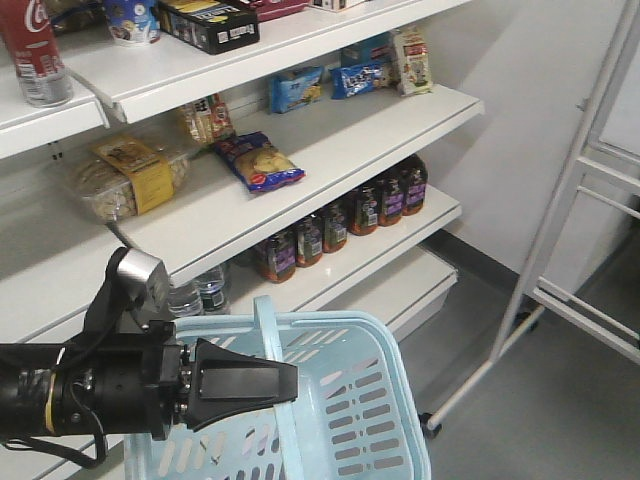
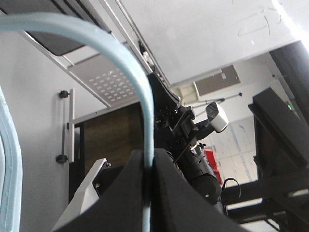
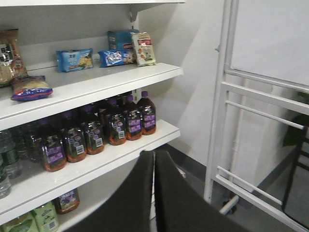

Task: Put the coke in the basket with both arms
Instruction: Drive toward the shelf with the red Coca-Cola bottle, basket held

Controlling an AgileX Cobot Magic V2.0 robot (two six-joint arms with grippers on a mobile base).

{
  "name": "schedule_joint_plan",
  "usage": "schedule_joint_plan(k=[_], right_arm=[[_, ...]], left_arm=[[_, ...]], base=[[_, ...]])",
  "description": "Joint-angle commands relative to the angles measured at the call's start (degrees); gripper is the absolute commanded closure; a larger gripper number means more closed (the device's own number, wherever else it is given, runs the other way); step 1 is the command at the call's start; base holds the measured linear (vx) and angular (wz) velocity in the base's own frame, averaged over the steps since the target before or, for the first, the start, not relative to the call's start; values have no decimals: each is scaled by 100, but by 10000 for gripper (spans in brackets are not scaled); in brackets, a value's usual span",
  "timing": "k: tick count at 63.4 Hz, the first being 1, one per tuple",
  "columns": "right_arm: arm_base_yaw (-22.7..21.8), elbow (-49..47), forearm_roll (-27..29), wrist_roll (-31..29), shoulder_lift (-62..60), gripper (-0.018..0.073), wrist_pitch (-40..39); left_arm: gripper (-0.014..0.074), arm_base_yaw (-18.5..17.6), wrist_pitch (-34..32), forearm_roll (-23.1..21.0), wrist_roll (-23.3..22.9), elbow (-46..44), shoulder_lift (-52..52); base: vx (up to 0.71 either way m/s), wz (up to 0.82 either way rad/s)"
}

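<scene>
left jaws pinch the basket (image 1: pixel 330 321) handle (image 2: pixel 123 53); right jaws meet, holding nothing; coke (image 1: pixel 35 50) stands on the upper left shelf (image 1: pixel 60 112).

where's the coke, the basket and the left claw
coke (image 1: pixel 36 52), front view, red upper body of the can
basket (image 1: pixel 360 415), front view, slotted side wall
left claw (image 1: pixel 287 383), front view, tip between the fingertips
</scene>
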Motion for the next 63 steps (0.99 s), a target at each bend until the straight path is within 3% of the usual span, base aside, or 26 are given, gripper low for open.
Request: schedule_joint_plan(k=[1, 63], right_arm=[[9, 85, 1, -40, -102, 564, -403], [9, 85, 1, -40, -102, 564, -405]], left_arm=[[604, -26, -1254, -415, 60, -144, -143], [604, -26, -1254, -415, 60, -144, -143]], base=[[10, 38], [7, 29]])
